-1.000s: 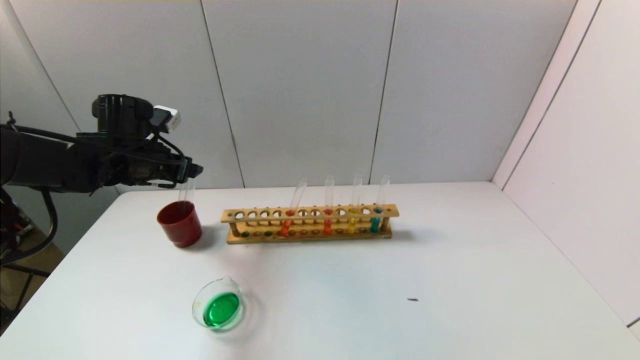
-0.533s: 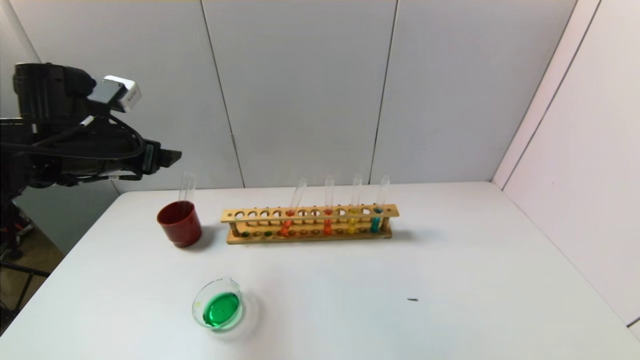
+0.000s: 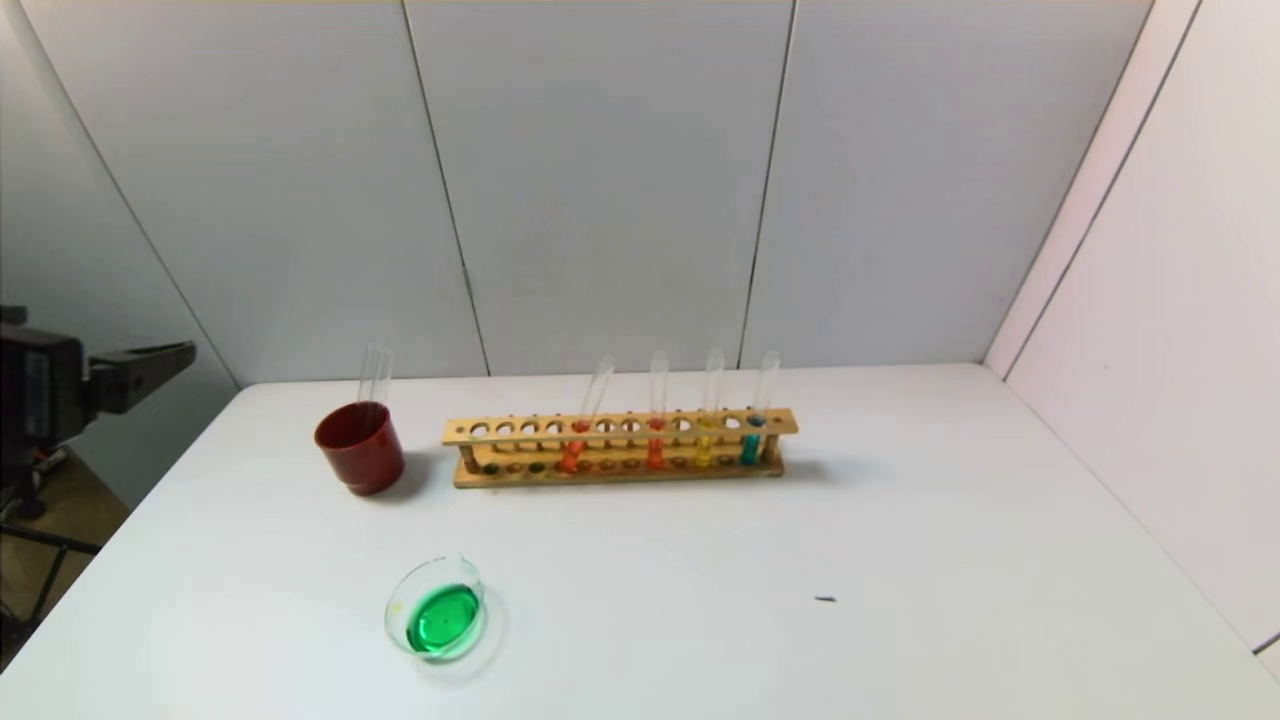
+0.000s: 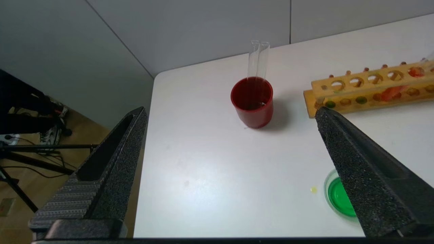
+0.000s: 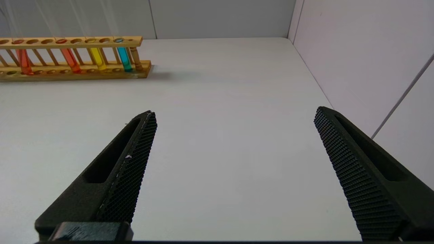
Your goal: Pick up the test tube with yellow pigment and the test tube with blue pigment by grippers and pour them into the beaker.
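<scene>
Two empty test tubes (image 3: 375,372) seen standing in red cup (image 3: 359,447). Left gripper (image 4: 230,118) spread wide, nothing held (off table's left edge). Right gripper (image 5: 234,117) wide too, empty.

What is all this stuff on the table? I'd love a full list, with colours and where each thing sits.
White table: one, carries everything.
Wooden test tube rack: one, tan, back middle.
Glass tubes with orange-red liquid: two, in the rack, the left one tilted.
Glass tube with yellow liquid: one, in the rack.
Glass tube with cyan-blue liquid: one, rack's right end.
Dark-red cup: one, left of the rack.
Empty clear glass tubes: two, standing in the cup.
Clear glass beaker: one, holding green liquid, front left.
Small dark speck: one, front right.
Left gripper: black, open, beyond the table's left edge.
Right gripper: black, open, above the table's right part.
</scene>
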Controlling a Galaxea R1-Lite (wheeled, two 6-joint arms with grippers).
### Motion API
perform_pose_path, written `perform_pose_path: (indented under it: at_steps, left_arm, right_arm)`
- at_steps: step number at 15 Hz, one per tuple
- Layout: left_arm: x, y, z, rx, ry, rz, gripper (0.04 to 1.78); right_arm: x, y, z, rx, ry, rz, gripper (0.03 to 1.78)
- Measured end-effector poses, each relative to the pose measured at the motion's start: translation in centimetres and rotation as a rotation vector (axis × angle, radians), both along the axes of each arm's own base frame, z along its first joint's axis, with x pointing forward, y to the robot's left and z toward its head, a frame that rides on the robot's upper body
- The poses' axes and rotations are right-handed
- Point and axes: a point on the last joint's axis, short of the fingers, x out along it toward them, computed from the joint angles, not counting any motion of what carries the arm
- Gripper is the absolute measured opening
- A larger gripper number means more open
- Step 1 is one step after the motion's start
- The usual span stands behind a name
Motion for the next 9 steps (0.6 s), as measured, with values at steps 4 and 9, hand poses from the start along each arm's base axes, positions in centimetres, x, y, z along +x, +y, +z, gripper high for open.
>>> perform_pose_path:
  at_steps: [4,9]
  left_arm:
    - [-8.2,0.1,-2.4,-0.006,-0.034,0.001,1.74]
    - [-14.6,0.2,-8.2,-0.024,-0.124,-0.003,1.74]
  right_arm:
    - [0.0,0.0,0.0,0.0,0.0,0.0,1.7]
    - [0.0,0.0,0.0,0.0,0.0,0.0,1.7]
